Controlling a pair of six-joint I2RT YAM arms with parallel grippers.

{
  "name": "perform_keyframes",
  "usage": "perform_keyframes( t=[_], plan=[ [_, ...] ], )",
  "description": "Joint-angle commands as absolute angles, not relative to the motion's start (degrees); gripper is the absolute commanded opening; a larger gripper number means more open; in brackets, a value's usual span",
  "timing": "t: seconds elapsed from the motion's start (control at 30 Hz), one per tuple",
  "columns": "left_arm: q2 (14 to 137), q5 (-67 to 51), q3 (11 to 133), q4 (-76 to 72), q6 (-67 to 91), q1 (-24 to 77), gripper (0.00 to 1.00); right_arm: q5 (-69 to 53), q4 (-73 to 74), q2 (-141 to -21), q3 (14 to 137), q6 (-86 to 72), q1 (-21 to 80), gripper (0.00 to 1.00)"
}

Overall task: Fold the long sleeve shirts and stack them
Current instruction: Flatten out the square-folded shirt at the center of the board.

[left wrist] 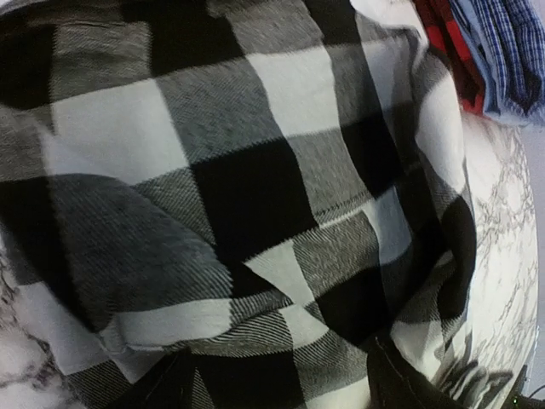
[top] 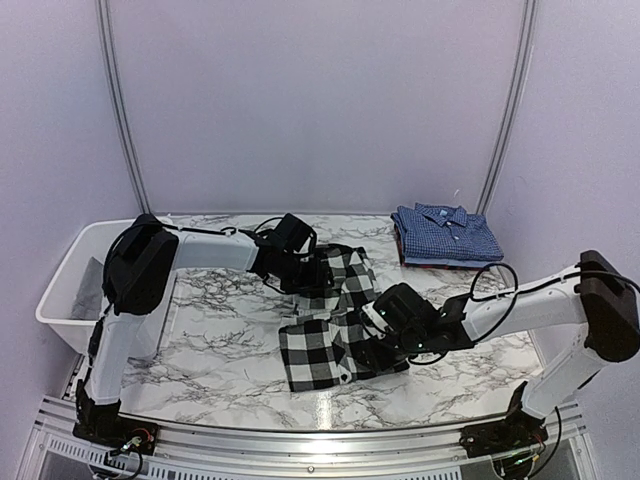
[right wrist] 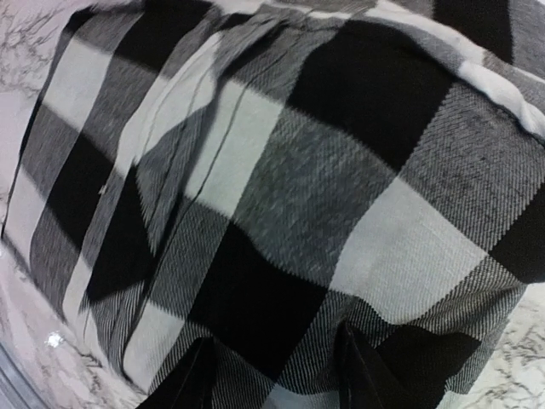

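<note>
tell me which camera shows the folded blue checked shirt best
The top external view: the whole blue shirt shows, folded, collar visible, at the far right of the table. The left wrist view catches only its edge, upper right corner. The right wrist view shows none of it.

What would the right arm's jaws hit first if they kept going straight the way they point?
The black-and-white checked shirt. Its cloth fills the right wrist view directly ahead of the jaws, with nothing between. They may even be touching it; depth is unclear.
</note>
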State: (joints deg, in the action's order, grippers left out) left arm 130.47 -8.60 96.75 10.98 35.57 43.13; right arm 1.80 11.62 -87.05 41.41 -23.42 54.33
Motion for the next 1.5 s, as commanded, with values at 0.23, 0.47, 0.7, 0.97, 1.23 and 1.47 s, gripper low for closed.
perform_keyframes(
  t=[0.23,0.47,0.7,0.97,1.23,1.47],
  plan=[
    [137.81,-11.27,114.57,18.27,29.29,36.29,0.83,1.27,12.94,-85.42,50.03,-26.36,56.65,0.61],
    [127.2,-8.58,109.23,20.83,28.74,36.3,0.85,0.66,13.67,-84.26,52.43,-22.46,44.37,0.65],
    [110.53,-6.14,83.16,19.12,30.81,36.38,0.83,-4.83,10.47,-85.51,51.0,-21.2,39.64,0.61],
    [98.7,-11.53,62.83,11.61,33.9,37.56,0.82,-6.39,8.72,-88.06,49.23,-22.27,38.37,0.52],
    [100.55,-10.91,60.3,9.25,34.51,40.82,0.8,-5.8,6.55,-91.39,48.13,-23.55,38.32,0.51],
    [104.59,-11.81,61.43,7.33,35.15,42.28,0.66,-6.5,4.58,-92.0,47.73,-24.85,38.33,0.43]
  ],
)
